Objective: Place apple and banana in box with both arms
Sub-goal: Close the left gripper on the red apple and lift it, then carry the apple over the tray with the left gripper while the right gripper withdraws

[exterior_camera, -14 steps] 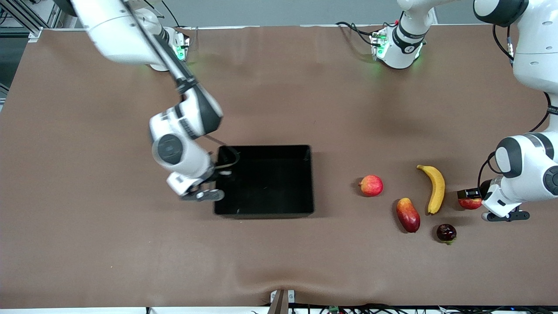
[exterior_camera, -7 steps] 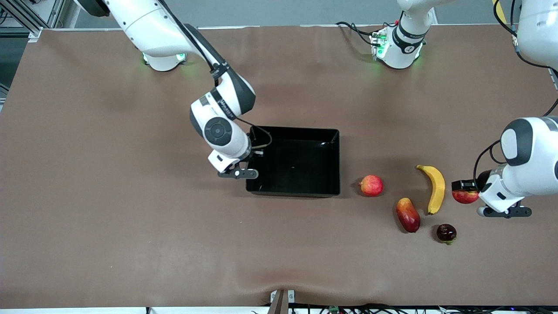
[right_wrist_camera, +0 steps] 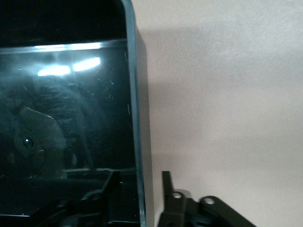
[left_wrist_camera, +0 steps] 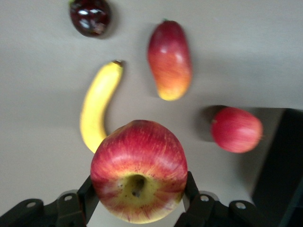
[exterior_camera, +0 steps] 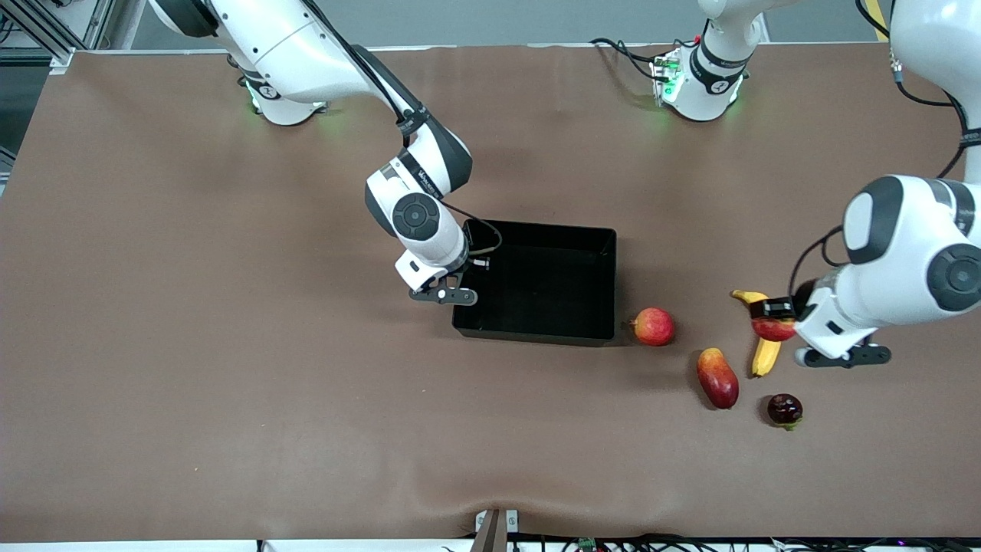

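Note:
The apple (exterior_camera: 775,332) (left_wrist_camera: 138,170), red with yellow streaks, hangs in my left gripper (exterior_camera: 773,319) (left_wrist_camera: 138,191), which is shut on it above the middle of the banana (exterior_camera: 764,358) (left_wrist_camera: 97,109). The yellow banana lies on the table. The black box (exterior_camera: 536,336) (right_wrist_camera: 135,118) sits mid-table with nothing in it. My right gripper (exterior_camera: 470,265) (right_wrist_camera: 137,189) is at the box wall toward the right arm's end. Its fingers straddle that wall, one inside and one outside, and stand open with a gap to the wall.
A pinkish-red round fruit (exterior_camera: 653,326) (left_wrist_camera: 236,129) lies close beside the box corner. A mango-like fruit (exterior_camera: 717,377) (left_wrist_camera: 169,59) and a dark purple fruit (exterior_camera: 784,409) (left_wrist_camera: 90,15) lie nearer the front camera than the banana. Brown cloth covers the table.
The right gripper has dragged the box toward the left arm's end and farther from the front camera, then parted its fingers. The left gripper has carried the apple up and over the banana.

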{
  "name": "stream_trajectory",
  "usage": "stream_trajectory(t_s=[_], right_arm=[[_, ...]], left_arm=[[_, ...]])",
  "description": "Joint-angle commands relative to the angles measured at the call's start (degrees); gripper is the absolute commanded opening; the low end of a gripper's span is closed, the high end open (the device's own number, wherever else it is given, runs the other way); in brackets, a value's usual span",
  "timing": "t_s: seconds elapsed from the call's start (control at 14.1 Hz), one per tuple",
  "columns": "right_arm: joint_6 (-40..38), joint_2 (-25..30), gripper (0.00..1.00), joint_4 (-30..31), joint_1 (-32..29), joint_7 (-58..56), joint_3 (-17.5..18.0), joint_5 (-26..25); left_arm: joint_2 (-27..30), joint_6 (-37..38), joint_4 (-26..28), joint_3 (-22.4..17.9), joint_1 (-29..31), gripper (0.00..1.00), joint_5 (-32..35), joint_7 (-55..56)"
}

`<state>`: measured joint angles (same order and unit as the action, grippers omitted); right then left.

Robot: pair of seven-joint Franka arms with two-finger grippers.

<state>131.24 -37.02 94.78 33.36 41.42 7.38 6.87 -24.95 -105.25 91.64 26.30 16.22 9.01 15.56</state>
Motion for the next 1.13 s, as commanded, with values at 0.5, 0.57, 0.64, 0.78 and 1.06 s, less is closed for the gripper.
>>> stream_trajectory(t_s=[0.5,0.57,0.64,0.78,1.06], right_arm=[[-13.37,12.05,1.00,0.58,-17.07,-15.46,-0.61,-0.02],[-14.34,13.63,1.00,2.06,-20.15,-18.36,-0.61,-0.02],[-14.44,15.90,1.00,4.17,-22.44,-21.00,-0.61,-0.10],[-14.52,20.65,1.00,8.91,-26.84,-24.70,-0.61,-0.11],[-14.96,27.86,1.00,15.25,-32.38,-30.94,-0.61,-0.11]], left_arm=[[-1.14,-1.96,1.26,8.59,-13.83,0.00,1.18,38.28],[-2.28,-3.63,1.35,8.59,-15.50,0.00,1.36,41.45],[-3.77,-5.30,1.44,8.59,-17.44,0.00,2.49,44.36],[-7.46,-6.81,1.44,8.50,-20.87,0.00,7.05,50.16],[-14.49,-12.78,1.61,8.50,-23.42,0.00,9.88,54.05]])
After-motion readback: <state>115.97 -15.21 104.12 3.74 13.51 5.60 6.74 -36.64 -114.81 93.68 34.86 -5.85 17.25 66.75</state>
